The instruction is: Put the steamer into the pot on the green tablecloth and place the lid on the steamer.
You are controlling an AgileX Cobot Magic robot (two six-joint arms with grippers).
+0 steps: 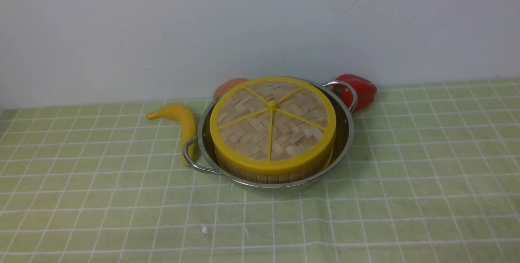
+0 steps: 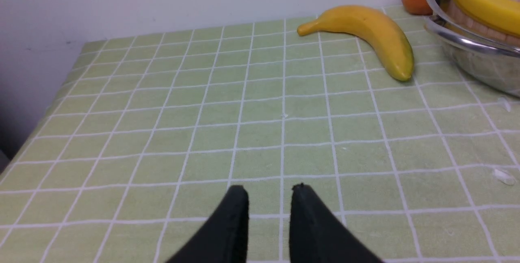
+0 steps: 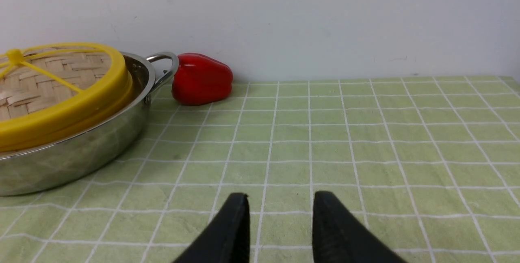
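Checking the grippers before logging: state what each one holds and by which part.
Nothing is held. The left gripper and right gripper both stand open over bare green tablecloth.

Lid (image 1: 272,123) covers the steamer (image 1: 268,175); contents unseen, only a strip of slatted wall shows below the yellow rim. Orange thing (image 1: 230,86) behind the pot (image 1: 345,133) mostly hidden, possibly a fruit. Red pepper (image 1: 361,90) partly masked by the pot handle. Both arms out of the front view. Left gripper (image 2: 269,192) and right gripper (image 3: 279,198) cut off at the frame edge.
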